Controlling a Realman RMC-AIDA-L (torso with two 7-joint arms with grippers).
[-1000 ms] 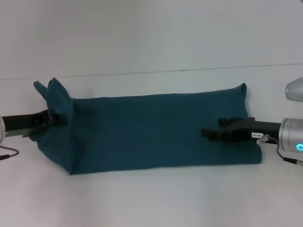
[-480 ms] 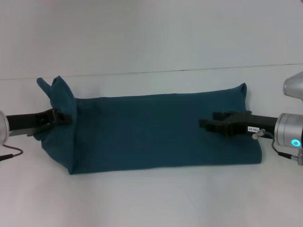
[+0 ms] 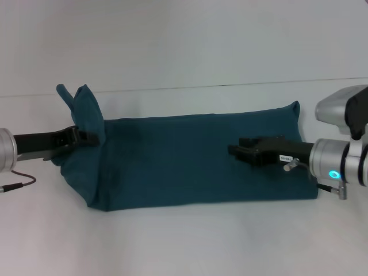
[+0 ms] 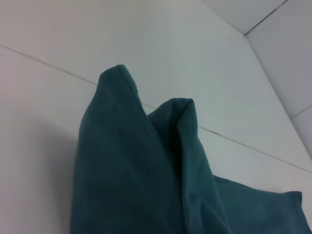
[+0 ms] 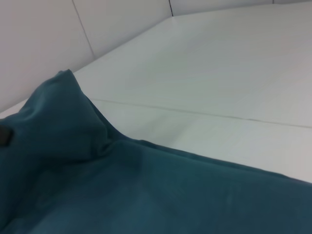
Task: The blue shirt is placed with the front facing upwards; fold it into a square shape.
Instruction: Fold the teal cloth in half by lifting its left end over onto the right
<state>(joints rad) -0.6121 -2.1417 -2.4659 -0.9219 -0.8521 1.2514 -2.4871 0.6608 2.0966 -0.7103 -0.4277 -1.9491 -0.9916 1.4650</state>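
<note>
The blue shirt (image 3: pixel 184 161) lies as a long teal band across the white table (image 3: pixel 184 247), plain side up, with no lettering showing. My left gripper (image 3: pixel 86 137) is shut on the shirt's left end, which is lifted and bunched into an upright peak (image 3: pixel 86 106). That raised fold fills the left wrist view (image 4: pixel 126 170). My right gripper (image 3: pixel 234 149) hangs low over the right part of the shirt, open, with no cloth between its fingers. The right wrist view looks along the flat cloth (image 5: pixel 146 195) toward the raised end.
White table surface surrounds the shirt on all sides. A seam (image 3: pixel 230 85) in the white table top runs behind the shirt. The right end of the shirt (image 3: pixel 299 149) lies flat near the right arm.
My left gripper has carried the lifted left end to the right, shortening the band. My right gripper has slid left over the shirt; the shirt's right end has stayed put.
</note>
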